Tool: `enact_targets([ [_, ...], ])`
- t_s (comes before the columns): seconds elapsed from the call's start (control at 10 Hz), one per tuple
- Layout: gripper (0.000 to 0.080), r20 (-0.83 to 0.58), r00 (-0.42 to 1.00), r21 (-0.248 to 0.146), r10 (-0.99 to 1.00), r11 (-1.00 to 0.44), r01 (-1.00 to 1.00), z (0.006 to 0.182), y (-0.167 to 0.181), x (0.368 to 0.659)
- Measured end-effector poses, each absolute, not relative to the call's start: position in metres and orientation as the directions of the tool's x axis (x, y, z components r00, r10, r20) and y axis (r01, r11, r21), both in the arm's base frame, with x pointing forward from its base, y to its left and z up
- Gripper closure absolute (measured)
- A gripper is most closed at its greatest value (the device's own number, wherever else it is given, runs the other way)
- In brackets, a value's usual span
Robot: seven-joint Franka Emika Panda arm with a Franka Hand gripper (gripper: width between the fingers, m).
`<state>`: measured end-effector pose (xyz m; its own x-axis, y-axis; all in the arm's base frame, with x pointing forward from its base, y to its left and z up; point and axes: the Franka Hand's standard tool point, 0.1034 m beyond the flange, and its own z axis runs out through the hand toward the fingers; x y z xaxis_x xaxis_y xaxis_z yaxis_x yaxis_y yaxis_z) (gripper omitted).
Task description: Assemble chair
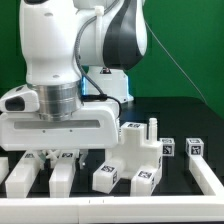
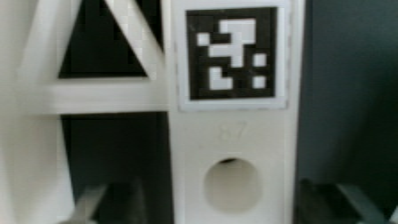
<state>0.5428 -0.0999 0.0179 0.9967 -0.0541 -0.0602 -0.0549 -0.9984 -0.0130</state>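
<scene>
Gripper point(image 1: 57, 158) with jaws apart straddles a tagged white chair part point(image 2: 231, 140)

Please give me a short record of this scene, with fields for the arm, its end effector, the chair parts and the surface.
Arm: white robot arm, low over the parts at the exterior view's left
End effector: end effector down among white parts; about half open
Part at wrist view: white slab with a square tag and an oval hole
Other parts: tagged white pieces grouped at the exterior view's right
Surface: black table
</scene>
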Motion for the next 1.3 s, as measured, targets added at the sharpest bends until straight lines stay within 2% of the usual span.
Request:
enact_targets([
  [0.1,0.0519,-0.06,0.997,-0.013,-0.054,-0.998,-0.055,0.018,-0.1,0.543],
  [0.8,0.0517,-0.059,0.997,-0.013,-0.055,-0.998,-0.056,0.019,-0.1,0.543],
  [0.9,0.0517,-0.078,0.994,-0.017,-0.077,-0.997,-0.079,0.034,-0.102,0.544],
  [1.0,0.0517,-0.079,0.992,-0.027,-0.097,-0.995,-0.1,0.065,-0.104,0.546],
  [1.1,0.0517,-0.08,0.987,-0.035,-0.139,-0.989,-0.142,0.088,-0.104,0.546],
  [1.3,0.0517,-0.082,0.979,-0.053,-0.189,-0.98,-0.194,0.114,-0.094,0.548],
])
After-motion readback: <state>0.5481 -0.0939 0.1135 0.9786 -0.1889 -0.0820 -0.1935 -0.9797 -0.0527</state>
